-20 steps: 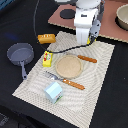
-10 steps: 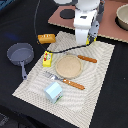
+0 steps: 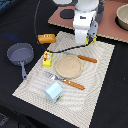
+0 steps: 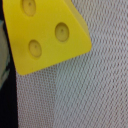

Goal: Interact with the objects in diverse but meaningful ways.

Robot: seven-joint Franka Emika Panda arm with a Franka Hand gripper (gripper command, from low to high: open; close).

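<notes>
In the exterior view we found our arm low over the far edge of the woven placemat, its body hiding the fingers so that we could not tell how far apart they stood or whether they held anything; the bread loaf lay at the mat's far corner on the exterior view's left, the yellow box and milk carton along that same side, and the round wooden plate sat mid-mat with open weave toward the exterior view's right. In the wrist view the cheese wedge took up the upper left of the picture close below us, flat on the mat beside a dark strip we took for the bench, which suggested we were placed for a grasp near an edge, with bare weave alongside.
</notes>
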